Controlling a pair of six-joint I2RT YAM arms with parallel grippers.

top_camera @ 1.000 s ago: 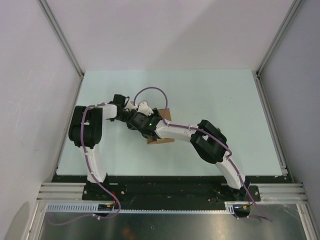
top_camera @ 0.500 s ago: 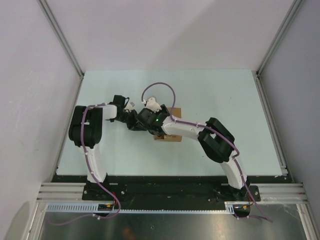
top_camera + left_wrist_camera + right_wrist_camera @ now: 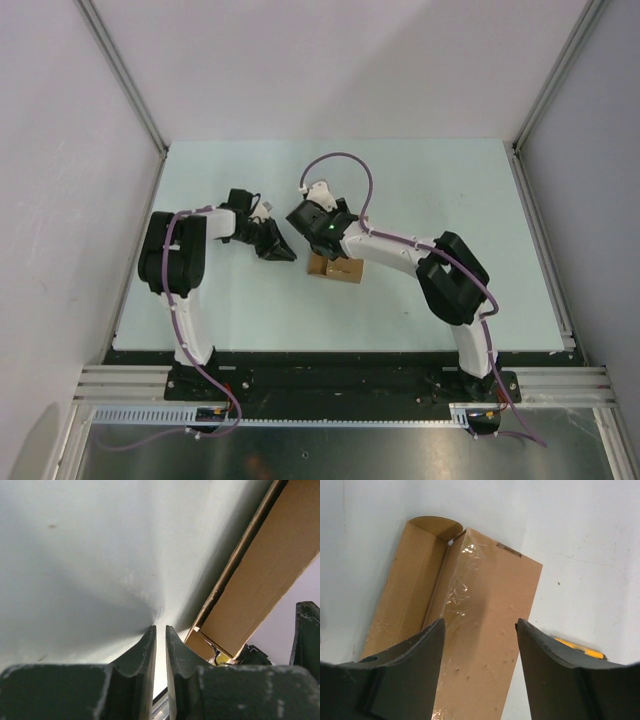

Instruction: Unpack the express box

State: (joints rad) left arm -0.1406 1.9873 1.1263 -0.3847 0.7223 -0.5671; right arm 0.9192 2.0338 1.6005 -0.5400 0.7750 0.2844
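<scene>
The express box is lying flat on the pale green worktop, near its middle and a little toward the near edge, with the two arms reaching in from either side. The right tool is hanging directly over the box with its fingers spread apart, released and grasping nothing; from the wrist view the brown carton is showing in the gap between them, though whether the fingertips are touching the cardboard cannot be told. Clear tape is glinting along the carton's top face, and one long flap is lying folded out on the left side of that view, its rounded tab at the far end. A yellow-and-black utility knife is peeking out just beside the box, mostly hidden behind the right finger. The left tool is pointing down at bare worktop just beside the box, clenched almost fully with only a thin slit between its fingers, and it is grasping nothing. The carton's edge is rising along the right of the left wrist view.
</scene>
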